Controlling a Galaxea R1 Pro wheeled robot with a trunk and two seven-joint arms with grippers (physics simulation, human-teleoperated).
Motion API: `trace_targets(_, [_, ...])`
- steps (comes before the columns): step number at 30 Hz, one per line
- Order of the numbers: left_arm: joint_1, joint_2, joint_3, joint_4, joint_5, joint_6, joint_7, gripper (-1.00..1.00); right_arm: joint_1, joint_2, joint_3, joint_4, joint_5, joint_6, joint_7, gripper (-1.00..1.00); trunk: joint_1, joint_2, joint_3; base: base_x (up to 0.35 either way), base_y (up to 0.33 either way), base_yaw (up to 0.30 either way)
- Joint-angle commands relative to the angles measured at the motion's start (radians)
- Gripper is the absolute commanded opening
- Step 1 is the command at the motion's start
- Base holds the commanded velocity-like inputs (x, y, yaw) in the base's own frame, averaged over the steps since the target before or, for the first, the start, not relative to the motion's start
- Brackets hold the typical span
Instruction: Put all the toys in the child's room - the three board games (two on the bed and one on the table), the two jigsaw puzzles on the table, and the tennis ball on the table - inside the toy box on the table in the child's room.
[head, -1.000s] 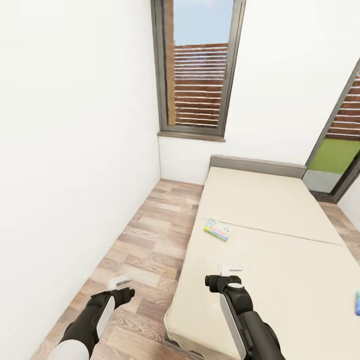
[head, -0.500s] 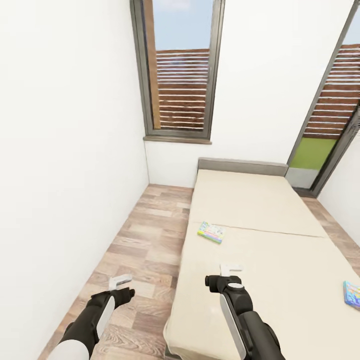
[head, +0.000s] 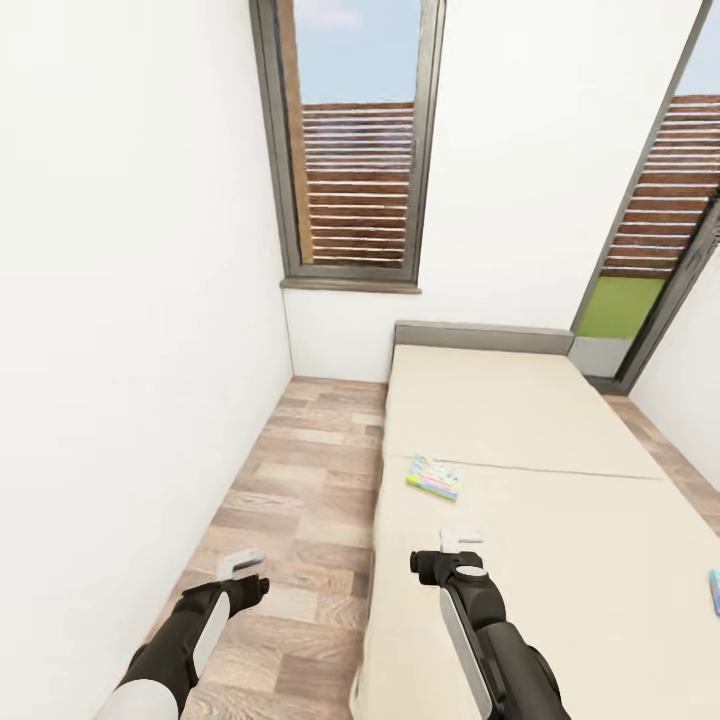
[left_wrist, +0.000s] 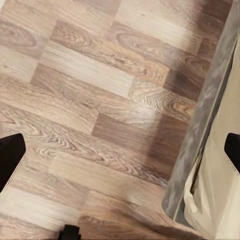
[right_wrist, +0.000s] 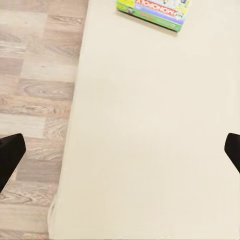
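A white-green board game (head: 434, 477) lies flat on the beige bed (head: 520, 430), near the mattress's left edge; the right wrist view reads its cover as Monopoly (right_wrist: 154, 10). A second, blue board game (head: 715, 592) peeks in at the head view's right edge, on the same mattress. My right gripper (head: 460, 538) hovers open over the near part of the bed, well short of the white-green box, holding nothing. My left gripper (head: 242, 564) hangs open over the wood floor beside the bed, also holding nothing. The table and toy box are out of view.
A white wall runs along the left, with a strip of wood floor (head: 300, 480) between it and the bed. A tall window (head: 355, 150) is behind the grey headboard (head: 482, 337). A glass door (head: 650, 260) stands at the far right. The bed's grey frame (left_wrist: 207, 120) borders the floor.
The head view has moved forward and a little left: the blue box slid toward the right edge and the window shifted. Both arms keep the same pose and stay open.
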Motion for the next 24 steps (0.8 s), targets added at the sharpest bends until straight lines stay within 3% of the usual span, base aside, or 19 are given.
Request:
trace_targets(1, [0.000,-0.001,0.003,-0.002,0.006,0.005,0.003,1.00,-0.001,0.000,0.002,-0.001,-0.004,0.005,-0.007,1.00,0.001,-0.002,-0.001,0.236,0.208,-0.169])
trace_targets(8, [0.000,-0.001,0.003,-0.002,0.006,0.004,0.003,1.00,-0.001,0.000,0.002,-0.001,-0.004,0.005,-0.007,1.00,0.001,-0.002,0.007,0.204,0.117,-0.178])
trace_targets(19, [0.000,-0.001,0.003,-0.002,0.007,0.001,0.002,1.00,-0.001,0.000,0.002,0.013,-0.004,0.005,-0.007,1.00,0.001,-0.002,0.020,0.025,0.019,-0.182])
trace_targets(24, [0.000,-0.001,0.003,-0.003,0.007,0.001,0.002,1.00,-0.001,0.000,0.002,0.039,-0.005,0.003,-0.007,1.00,0.001,-0.002,0.026,0.001,0.195,-0.183])
